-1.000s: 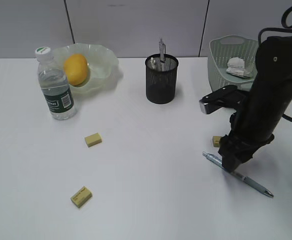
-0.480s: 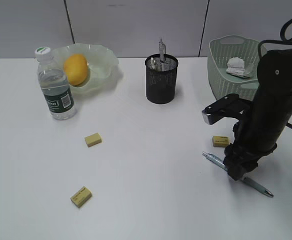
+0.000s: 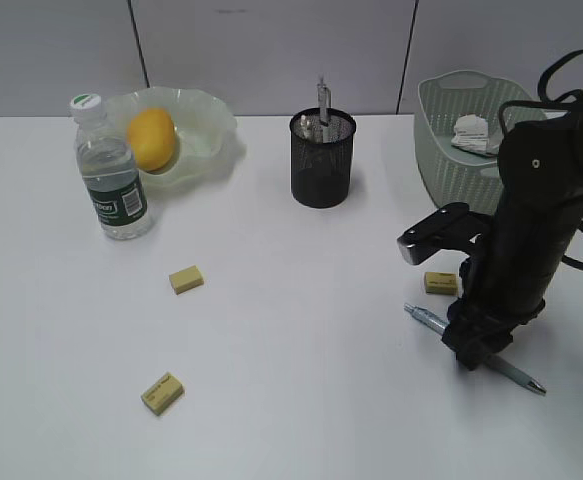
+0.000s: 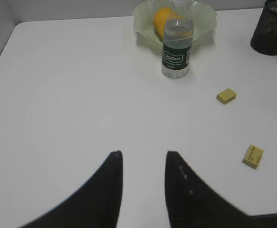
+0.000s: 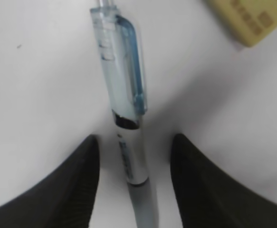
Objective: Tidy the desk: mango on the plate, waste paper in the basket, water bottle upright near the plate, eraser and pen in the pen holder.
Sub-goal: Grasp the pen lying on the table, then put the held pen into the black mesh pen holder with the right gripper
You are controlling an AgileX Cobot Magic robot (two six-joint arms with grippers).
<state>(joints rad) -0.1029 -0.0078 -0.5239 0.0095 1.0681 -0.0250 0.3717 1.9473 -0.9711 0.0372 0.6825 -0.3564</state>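
The right pincer (image 3: 471,352) is straddling the pen (image 5: 126,118) at lower right of the table (image 3: 301,380), fingers spread and not yet clenched, positioning for a grasp. The left pincer (image 4: 143,190) is hanging released, idle.

White desk (image 3: 301,380). Far left: plate (image 3: 209,130), water bottle (image 3: 110,170) upright just in front. Far edge, middle: pen holder (image 3: 322,160). Far right corner: basket (image 3: 461,165). Left of centre: two erasers (image 3: 186,279) (image 3: 162,392), apart. Right side: third eraser (image 3: 440,283), pen (image 3: 426,320) lying nearer front edge.
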